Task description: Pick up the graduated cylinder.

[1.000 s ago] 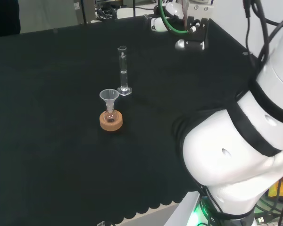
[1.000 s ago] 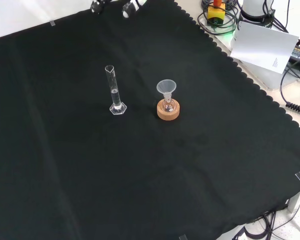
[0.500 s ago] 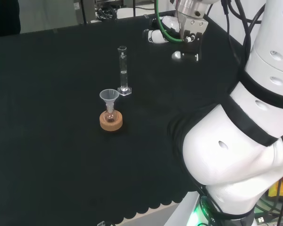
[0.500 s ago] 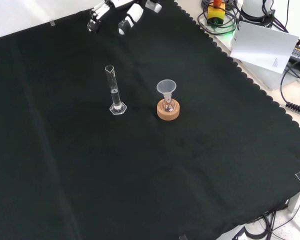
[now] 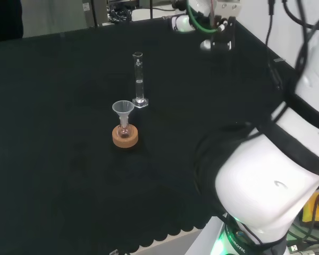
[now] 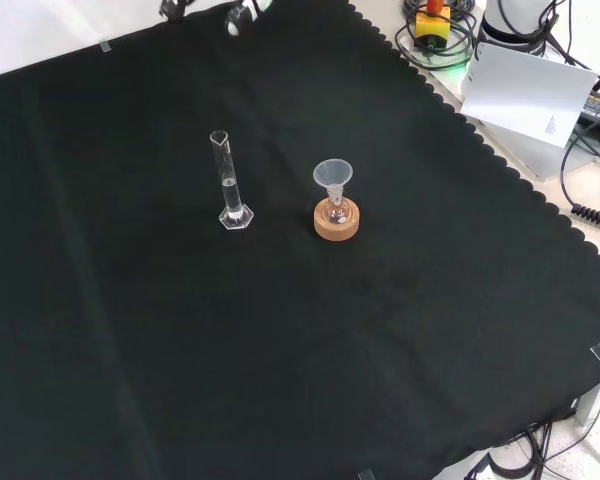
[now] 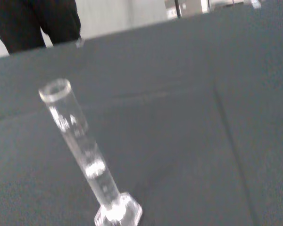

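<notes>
- Head view: the graduated cylinder [image 5: 139, 79] stands upright on the black cloth [image 5: 53, 106], just behind a funnel [image 5: 123, 109] in a small flask [image 5: 124, 129] on a cork ring [image 5: 125, 136]. The hand [image 5: 204, 29] is well apart, up near the cloth's far edge. Its fingers are spread.
- Front view: the cylinder [image 6: 227, 185] stands left of the flask, with bare cloth all around. The hand [image 6: 235, 17] is cut off at the top.
- Wrist view: the cylinder [image 7: 85, 155] looks close, and its clear base is hard to make out.

The front view's top edge cuts off most of the hand [image 6: 236, 14], hiding its fingers.
</notes>
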Available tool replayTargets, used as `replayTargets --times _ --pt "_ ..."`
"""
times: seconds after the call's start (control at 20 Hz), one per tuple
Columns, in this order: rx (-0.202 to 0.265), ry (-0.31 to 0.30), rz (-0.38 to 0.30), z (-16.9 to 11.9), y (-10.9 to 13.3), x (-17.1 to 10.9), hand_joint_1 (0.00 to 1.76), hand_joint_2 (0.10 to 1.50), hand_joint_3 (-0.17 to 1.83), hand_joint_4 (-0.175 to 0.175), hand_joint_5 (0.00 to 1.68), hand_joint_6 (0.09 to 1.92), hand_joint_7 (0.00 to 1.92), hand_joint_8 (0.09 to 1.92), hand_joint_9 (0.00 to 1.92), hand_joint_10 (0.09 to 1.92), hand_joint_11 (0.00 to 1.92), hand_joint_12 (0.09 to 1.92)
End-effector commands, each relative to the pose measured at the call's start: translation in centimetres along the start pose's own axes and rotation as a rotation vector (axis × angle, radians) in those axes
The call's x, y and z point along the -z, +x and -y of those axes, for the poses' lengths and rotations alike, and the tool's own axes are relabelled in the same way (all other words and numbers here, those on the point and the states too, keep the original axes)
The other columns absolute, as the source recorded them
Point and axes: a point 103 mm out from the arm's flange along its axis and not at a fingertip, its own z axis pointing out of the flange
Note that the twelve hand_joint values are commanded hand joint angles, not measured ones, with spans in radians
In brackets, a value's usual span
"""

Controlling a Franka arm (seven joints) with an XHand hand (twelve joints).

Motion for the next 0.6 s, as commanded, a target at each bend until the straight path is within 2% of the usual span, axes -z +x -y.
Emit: replayTargets --times 0.05,0.35,0.6 --pt "0.052 0.111 -0.237 -1.1 0.6 -12.4 0.43 1.11 -0.10 -0.008 0.40 0.09 0.24 0.64 0.44 0.64 0.15 1.39" --pt "0.030 0.122 -0.268 -0.9 0.3 -13.4 0.44 1.10 -0.11 -0.012 0.39 0.09 0.24 0.64 0.45 0.64 0.15 1.39" --pt "0.049 0.108 -0.318 -0.7 0.0 -14.1 0.49 1.07 -0.12 -0.020 0.39 0.09 0.26 0.65 0.48 0.65 0.17 1.40"
